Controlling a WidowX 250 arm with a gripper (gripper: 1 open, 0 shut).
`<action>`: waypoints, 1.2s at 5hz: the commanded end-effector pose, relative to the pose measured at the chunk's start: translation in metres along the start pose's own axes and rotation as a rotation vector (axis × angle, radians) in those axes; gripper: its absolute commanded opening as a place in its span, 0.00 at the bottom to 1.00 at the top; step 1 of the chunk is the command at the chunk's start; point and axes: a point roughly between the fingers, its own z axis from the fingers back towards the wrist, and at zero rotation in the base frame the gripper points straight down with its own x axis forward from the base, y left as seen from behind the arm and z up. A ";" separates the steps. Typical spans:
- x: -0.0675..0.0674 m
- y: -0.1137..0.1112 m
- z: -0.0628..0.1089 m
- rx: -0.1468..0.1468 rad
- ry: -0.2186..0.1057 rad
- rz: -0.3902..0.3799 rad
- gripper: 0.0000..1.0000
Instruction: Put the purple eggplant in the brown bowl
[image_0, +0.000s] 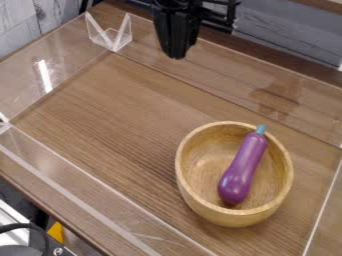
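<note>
Lying in brown bowl — glossy purple eggplant (grey-green stem).

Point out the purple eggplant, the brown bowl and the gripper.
purple eggplant (242, 169): camera view, middle of its glossy body.
brown bowl (194, 187): camera view, left part of its wooden rim.
gripper (175, 50): camera view, tips of its shut fingers.

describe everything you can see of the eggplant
The eggplant is small, elongated and glossy purple, like plastic, with a tapered grey-green stem tip. It lies inside the bowl, its rounded end low on the floor nearer the camera and its stem end pointing up toward the far rim, leaning on the inner wall. Only the bowl touches it; the gripper is well away, up at the back.
</note>
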 end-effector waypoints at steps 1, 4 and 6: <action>0.012 0.002 -0.005 -0.002 -0.019 -0.048 1.00; 0.044 0.021 -0.039 0.016 -0.053 0.008 1.00; 0.053 0.034 -0.063 0.034 -0.103 0.058 1.00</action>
